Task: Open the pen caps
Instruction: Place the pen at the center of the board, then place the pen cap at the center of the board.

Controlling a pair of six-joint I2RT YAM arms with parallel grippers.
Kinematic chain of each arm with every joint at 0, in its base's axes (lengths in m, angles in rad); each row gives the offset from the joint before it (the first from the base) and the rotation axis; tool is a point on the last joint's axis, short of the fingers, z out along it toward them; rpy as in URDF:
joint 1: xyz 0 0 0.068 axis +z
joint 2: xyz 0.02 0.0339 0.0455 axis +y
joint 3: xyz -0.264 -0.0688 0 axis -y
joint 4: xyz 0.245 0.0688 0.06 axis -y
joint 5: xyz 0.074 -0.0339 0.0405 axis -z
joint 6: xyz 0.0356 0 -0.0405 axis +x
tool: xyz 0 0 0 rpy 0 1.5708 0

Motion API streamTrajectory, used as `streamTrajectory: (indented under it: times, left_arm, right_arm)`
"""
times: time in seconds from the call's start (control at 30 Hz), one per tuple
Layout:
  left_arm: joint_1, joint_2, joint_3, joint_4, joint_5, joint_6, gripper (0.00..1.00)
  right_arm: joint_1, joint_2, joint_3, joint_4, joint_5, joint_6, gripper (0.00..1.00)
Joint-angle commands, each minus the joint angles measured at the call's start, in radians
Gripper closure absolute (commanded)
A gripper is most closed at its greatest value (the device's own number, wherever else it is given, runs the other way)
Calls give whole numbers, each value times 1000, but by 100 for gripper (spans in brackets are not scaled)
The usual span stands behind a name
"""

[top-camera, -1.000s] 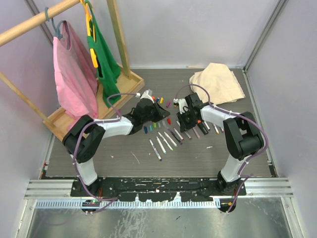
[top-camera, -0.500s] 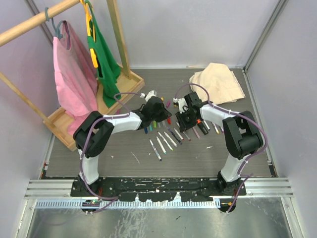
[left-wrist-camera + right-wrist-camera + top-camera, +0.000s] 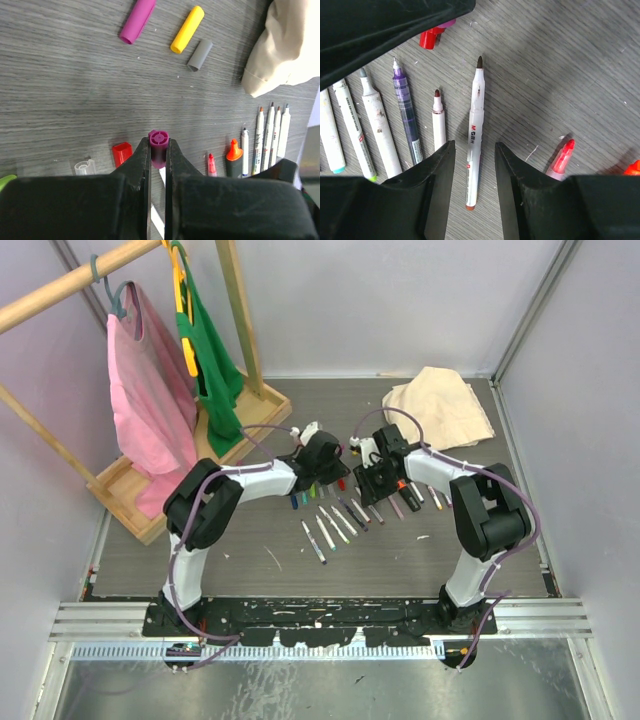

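While the pictures cover a table (image 3: 60,75) strewn with markers and loose caps, the entries run as follows.

Item 1, left gripper (image 3: 158,150): closed tight on a purple cap (image 3: 158,138), which stands end-on between the two fingers and clear of the wood. The pinch sits low on the cap's sides, probably so a pull runs along its axis. A sliver of white shows beneath it; whether that is a barrel seated in the cap cannot be told.

Item 2, right gripper (image 3: 474,147): jaws partly apart, holding nothing. They straddle a white marker (image 3: 476,100) lying flat with its dark tip bare, neither finger touching it. The straddle suits either a fresh grasp or a let-go; which one cannot be judged.

Item 3, loose caps: a magenta cap (image 3: 137,21), a yellow cap (image 3: 187,29) and a grey cap (image 3: 200,54) lie together on the far side, near a beige cloth (image 3: 290,45), seemingly set apart from the pens. A red cap (image 3: 121,152) lies just beside the left fingers.

Item 4, uncapped stock: a purple-barrelled pen (image 3: 406,120) and several white barrels lie side by side, tips exposed, with an orange highlighter (image 3: 233,155) among them.

Item 5, progress: most visible pens appear opened.
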Motion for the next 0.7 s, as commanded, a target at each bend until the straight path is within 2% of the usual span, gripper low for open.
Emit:
streamTrajectory:
  times: [0.0, 0.33, 0.67]
  left_arm:
    - [-7, 22, 62, -46, -36, -15, 100]
    - [-10, 78, 144, -122, -35, -6, 87]
    - [-17, 98, 169, -144, -20, -7, 77]
  right_arm:
    - [-14, -71, 36, 4, -29, 0, 56]
    - [-75, -245, 12, 39, -93, 2, 55]
    - [-99, -288, 11, 45, -103, 9, 55]
